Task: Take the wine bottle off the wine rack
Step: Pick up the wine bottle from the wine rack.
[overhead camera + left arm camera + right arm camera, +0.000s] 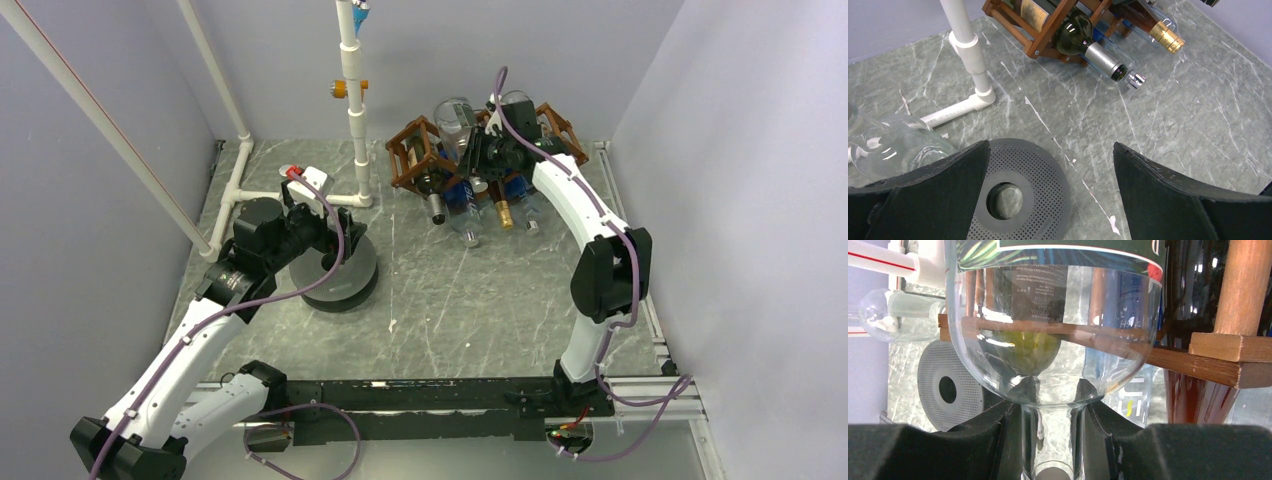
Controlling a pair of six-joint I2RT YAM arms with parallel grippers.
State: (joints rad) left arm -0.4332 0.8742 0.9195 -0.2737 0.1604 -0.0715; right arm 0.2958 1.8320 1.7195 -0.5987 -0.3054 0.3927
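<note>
A: Nearest thing first. What has the right gripper [1053,437] got?

B: Its black fingers [993,445] are pressed in on both sides of the neck of the clear glass wine bottle with the dark printed label [1048,330], just below the shoulder. It is a pinch on the neck and nothing more.

A: And where is the bottle itself?

B: It lies in the brown wooden lattice wine rack [1230,347], in an upper cell as far as the overhead view shows. The neck points towards the wrist, and a wooden rail crosses behind the shoulder.

A: So the step in hand is the pull.

B: I judge so. Draw straight back along the bottle's own axis. Smooth glass may slip between the fingers, so go slowly and do not let the wrist dip until the base is out of the cell. The body beyond the grip will want to droop.

A: Any neighbours?

B: A dark reddish bottle [1193,390] sits just beside it on the right, next to the wooden upright. A sideways swing could knock it, or shift the rack on the grey-green marbled table [450,290].

A: And farther off?

B: The left gripper [1050,150] hangs with its fingers spread wide, holding nothing, above the grey perforated round disc [1043,170] and well apart from the rack. It could support the body once the bottle is out.
</note>
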